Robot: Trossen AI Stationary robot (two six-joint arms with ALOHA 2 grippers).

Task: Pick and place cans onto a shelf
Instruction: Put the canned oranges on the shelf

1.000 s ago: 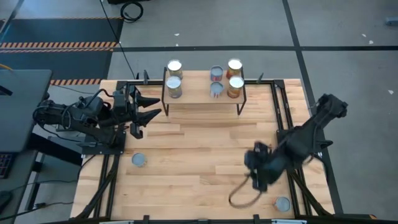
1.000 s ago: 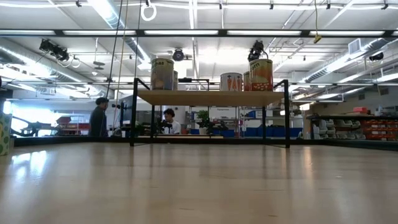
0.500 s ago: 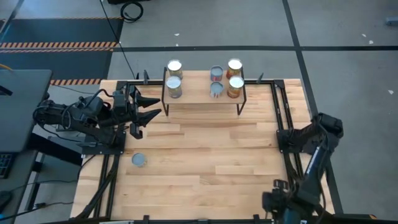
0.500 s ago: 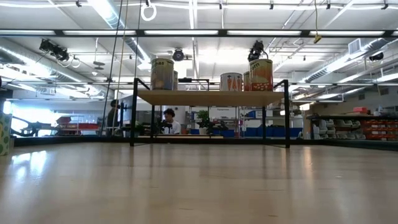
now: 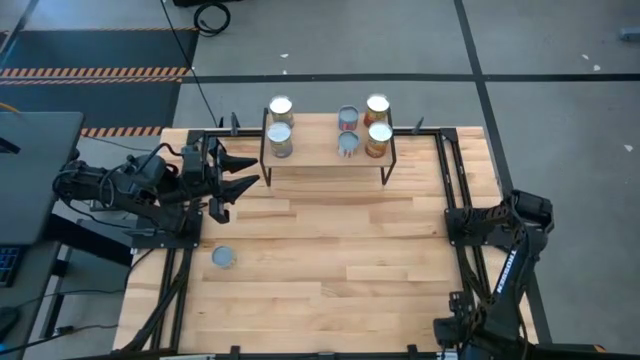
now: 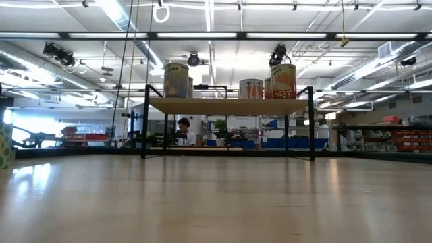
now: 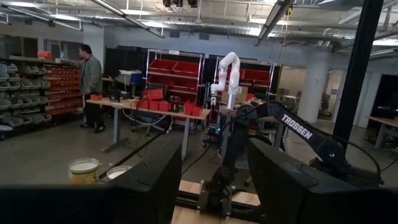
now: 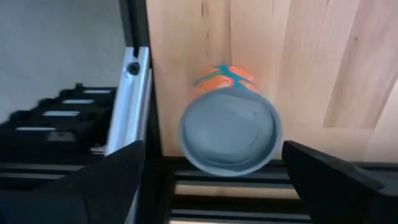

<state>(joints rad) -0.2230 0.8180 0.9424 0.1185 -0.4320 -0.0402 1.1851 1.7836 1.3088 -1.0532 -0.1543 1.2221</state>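
Orange-labelled can [image 8: 230,138] at counter's 5 o'clock corner, hidden overhead, is shown by right wrist view between right gripper's [image 8: 211,180] parted jaws; left gripper's [image 5: 243,170] jaws likewise parted.

the room is a big open workshop with a grey concrete floor [image 5: 330,40]; dark lines cross it, and orange-and-black hazard stripes [image 5: 95,72] edge a dark mat at one side. long strip lights [image 6: 283,35] run under a white ceiling hung with pipes and ducts. a person [image 6: 183,131] sits at a desk far back, beside a potted plant [image 6: 221,129]. blue bins [image 6: 270,142] line the rear, with stocked racks [image 6: 410,139] at the right. elsewhere another person [image 7: 90,78] stands by shelving [image 7: 37,87], near a long bench [image 7: 149,109] with red bins [image 7: 177,68] behind and a white robot arm [image 7: 227,74].
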